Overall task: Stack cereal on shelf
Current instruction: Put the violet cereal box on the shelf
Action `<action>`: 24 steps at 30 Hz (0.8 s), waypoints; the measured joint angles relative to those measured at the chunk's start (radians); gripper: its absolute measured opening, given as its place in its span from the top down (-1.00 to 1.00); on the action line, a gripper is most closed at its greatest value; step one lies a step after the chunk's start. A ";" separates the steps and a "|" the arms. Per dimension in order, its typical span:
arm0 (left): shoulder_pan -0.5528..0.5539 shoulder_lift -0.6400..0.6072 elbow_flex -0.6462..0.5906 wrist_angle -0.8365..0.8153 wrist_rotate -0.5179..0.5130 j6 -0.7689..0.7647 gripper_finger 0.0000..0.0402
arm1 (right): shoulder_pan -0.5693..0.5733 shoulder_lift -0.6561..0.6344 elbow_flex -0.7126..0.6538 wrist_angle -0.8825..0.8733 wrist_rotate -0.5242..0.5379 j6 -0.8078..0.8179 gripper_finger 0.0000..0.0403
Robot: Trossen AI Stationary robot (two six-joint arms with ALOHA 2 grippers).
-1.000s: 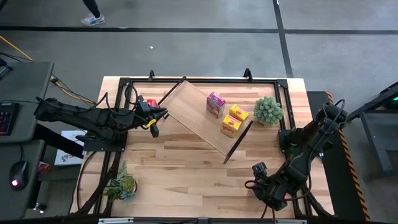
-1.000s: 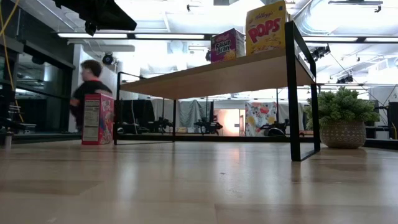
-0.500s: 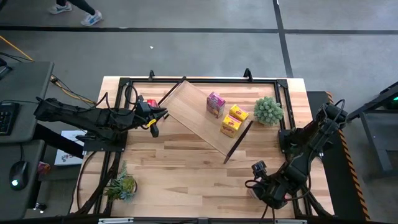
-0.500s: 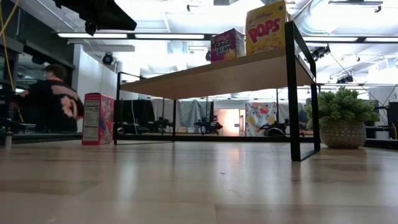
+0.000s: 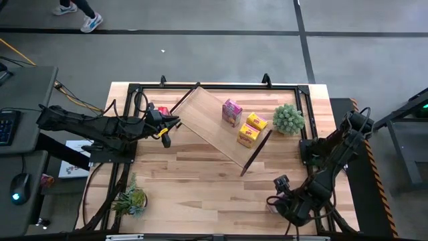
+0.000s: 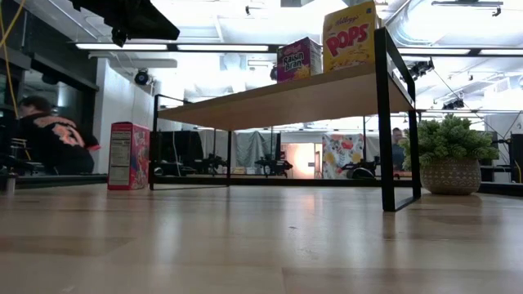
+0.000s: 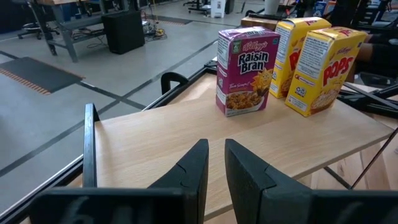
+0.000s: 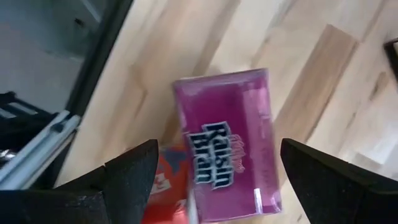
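- The right gripper [image 5: 279, 199] hangs over the near right corner of the table with its jaws spread wide; in its wrist view the two fingers [image 8: 134, 171] flank a magenta Raisin Bran box [image 8: 227, 144] standing upright on the tabletop [image 5: 200, 181], with nothing gripped yet. The left gripper [image 7: 213, 163] sits at the shelf's left end, its jaws nearly closed on nothing.
- The shelf [image 5: 221, 130] stands diagonally across the far half of the table. Three cereal boxes already stand on it: another magenta one [image 5: 232, 112] and two yellow Pops boxes [image 5: 252, 128].
- By my reading the task is partly done. Still off the shelf are the upright magenta box under the right gripper, something red-orange [image 8: 168, 183] beside it that may be another box, and a red box [image 6: 129, 156] upright on the table by the shelf's left end.
- The likely next step is closing on the upright magenta box.
- A potted plant [image 5: 288, 119] stands just beside the shelf's right end, on the likely carry path. A second plant [image 5: 131, 201] sits near the front left corner, well clear.
- A person [image 6: 47, 135] shows in the room behind.
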 joint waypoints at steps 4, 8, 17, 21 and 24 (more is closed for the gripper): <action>0.000 0.000 0.000 0.000 0.000 0.000 0.77 | -0.006 0.000 -0.005 0.015 0.059 -0.003 -0.65; 0.000 0.000 0.000 0.000 0.000 -0.001 0.77 | -0.014 0.000 -0.005 0.016 0.053 -0.001 -0.60; 0.000 0.000 0.000 0.000 0.001 -0.008 0.77 | -0.013 0.000 -0.005 0.029 0.024 0.011 -0.14; 0.000 0.000 0.000 0.000 0.001 -0.009 0.77 | -0.013 0.000 -0.005 0.029 0.020 0.026 0.06; 0.000 0.000 0.000 0.000 0.001 -0.009 0.77 | -0.013 0.000 -0.005 0.030 0.018 0.024 0.15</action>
